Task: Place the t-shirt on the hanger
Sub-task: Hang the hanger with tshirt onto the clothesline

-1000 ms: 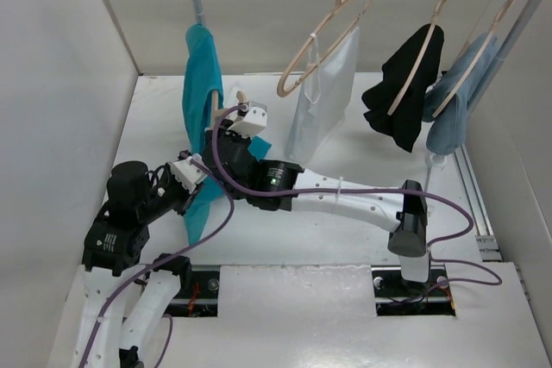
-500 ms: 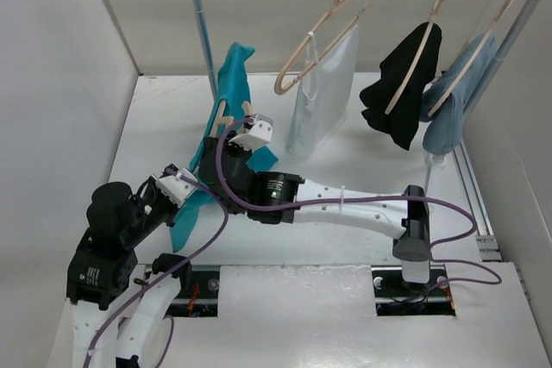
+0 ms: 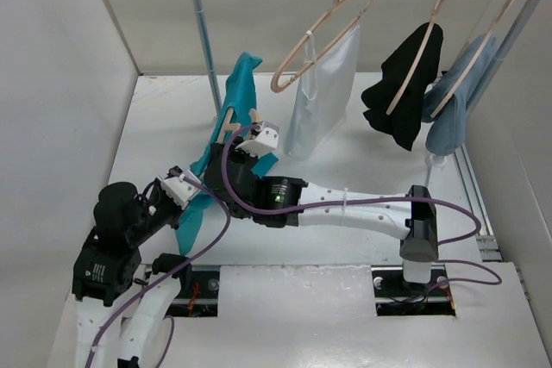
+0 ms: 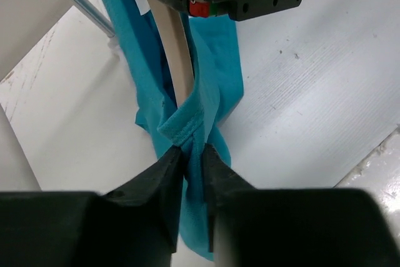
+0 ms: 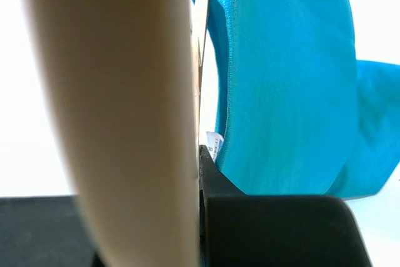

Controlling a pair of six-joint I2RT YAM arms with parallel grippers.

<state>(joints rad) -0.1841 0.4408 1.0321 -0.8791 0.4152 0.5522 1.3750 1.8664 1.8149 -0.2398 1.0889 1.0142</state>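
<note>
The teal t-shirt [image 3: 235, 96] hangs in a long fold from above the table's left half down to my left arm. Inside it runs the pale wooden hanger [image 3: 228, 121], one arm showing bare in the left wrist view [image 4: 178, 60]. My left gripper [image 3: 195, 187] [image 4: 194, 152] is shut on a bunched hem of the t-shirt [image 4: 215, 73] below the hanger. My right gripper [image 3: 242, 138] [image 5: 199, 173] is shut on the hanger [image 5: 112, 123], with teal cloth [image 5: 287, 92] and a white label just beside its finger.
A metal rack pole [image 3: 203, 32] stands just behind the shirt. On the rail hang a bare wooden hanger [image 3: 321, 39] with white cloth [image 3: 319, 105], a black garment [image 3: 404, 84] and grey-blue cloth [image 3: 455, 101]. White walls close the left and back.
The shirt and hanger have swung right, away from the pole, and now lean. My left gripper closed on the hem and drew back down-left, stretching the cloth.
</note>
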